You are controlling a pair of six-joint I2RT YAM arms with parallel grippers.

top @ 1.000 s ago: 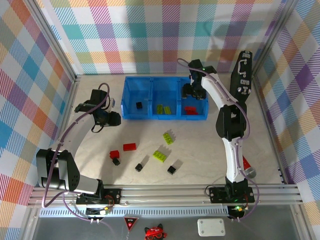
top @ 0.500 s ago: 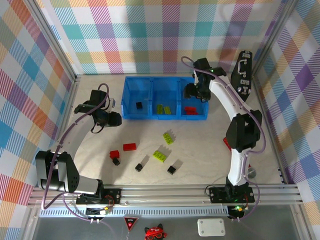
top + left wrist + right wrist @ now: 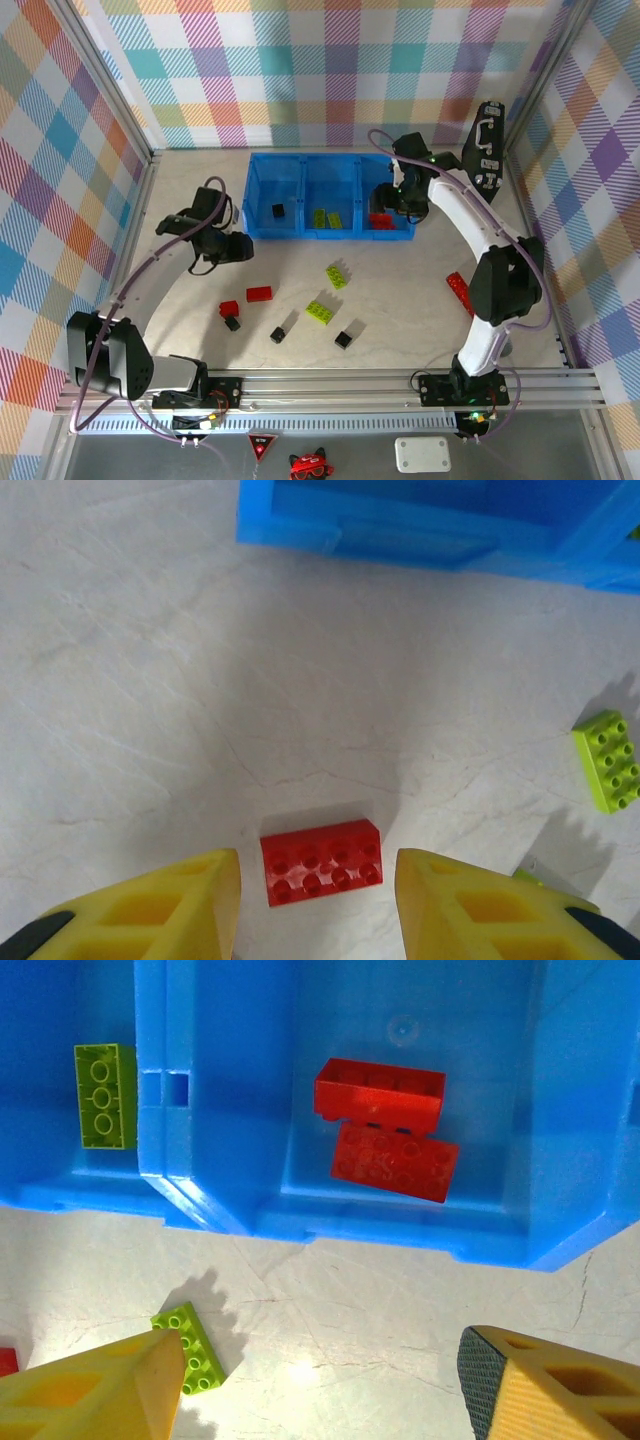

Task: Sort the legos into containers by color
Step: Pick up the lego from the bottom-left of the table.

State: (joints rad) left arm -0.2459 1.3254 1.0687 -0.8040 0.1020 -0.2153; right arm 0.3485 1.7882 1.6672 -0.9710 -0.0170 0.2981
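Left gripper (image 3: 315, 912) jaws part open, empty, high above a red brick (image 3: 322, 862) without touching; right gripper (image 3: 320, 1370) jaws wide, empty, over bin (image 3: 230, 1200) front edge.

Table (image 3: 400, 310): you see a pale, marbled top.
Walls (image 3: 300, 60): pastel plaid surrounds you on three sides.
Black case (image 3: 485, 150): tall, with a handle, at your far right.
Red strip (image 3: 458, 293): long, flat, on the table's right side.
Rail (image 3: 330, 382): aluminium, along the near edge.

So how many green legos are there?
4 green legos: two in the middle compartment, two loose on the table. Bin walls could hide more.
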